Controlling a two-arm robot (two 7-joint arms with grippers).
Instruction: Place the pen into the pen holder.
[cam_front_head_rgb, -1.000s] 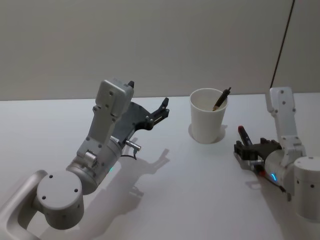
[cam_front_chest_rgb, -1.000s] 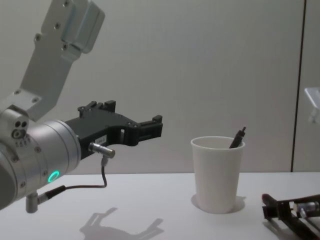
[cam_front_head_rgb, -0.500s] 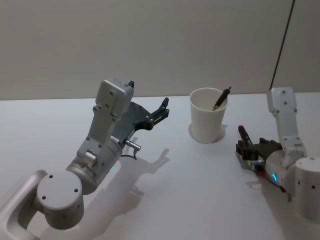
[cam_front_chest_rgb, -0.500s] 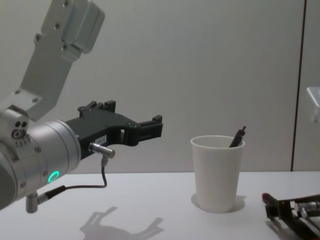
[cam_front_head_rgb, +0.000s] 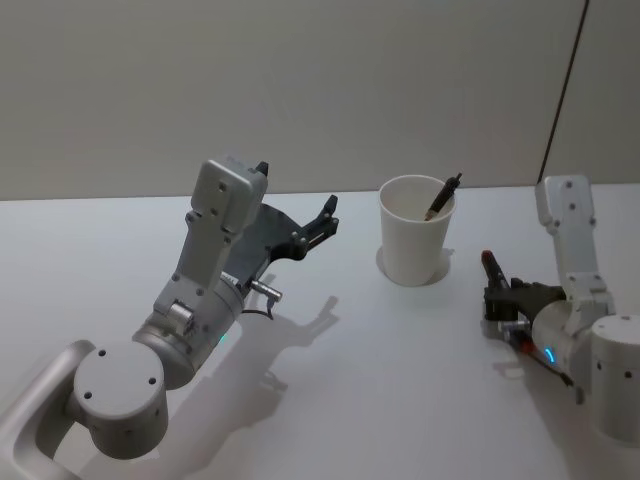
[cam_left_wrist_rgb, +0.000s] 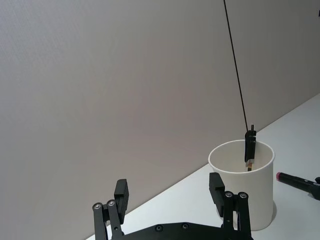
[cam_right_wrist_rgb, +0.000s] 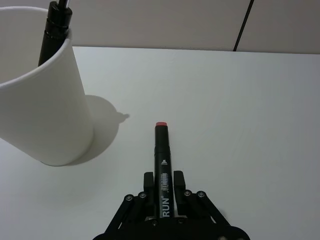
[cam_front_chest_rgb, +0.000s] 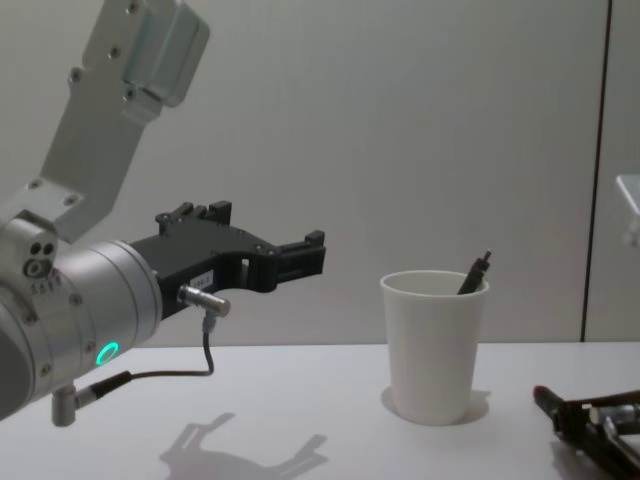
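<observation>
The pen holder (cam_front_head_rgb: 413, 240), a white paper cup, stands upright at the table's middle right, with a dark pen (cam_front_head_rgb: 444, 197) leaning inside it. To its right, my right gripper (cam_front_head_rgb: 497, 290) is low at the table and shut on a black pen (cam_right_wrist_rgb: 162, 165) with a red end. That end points toward the far edge, just beside the cup (cam_right_wrist_rgb: 45, 115). My left gripper (cam_front_head_rgb: 325, 220) hangs open and empty in the air to the left of the cup (cam_left_wrist_rgb: 247, 190).
The white table (cam_front_head_rgb: 340, 380) ends at a grey wall close behind the cup. A thin dark seam (cam_front_head_rgb: 562, 90) runs down the wall at the far right. My left arm's shadow falls on the table's middle.
My right gripper has closed further around the red-ended pen. The left arm has not moved.
</observation>
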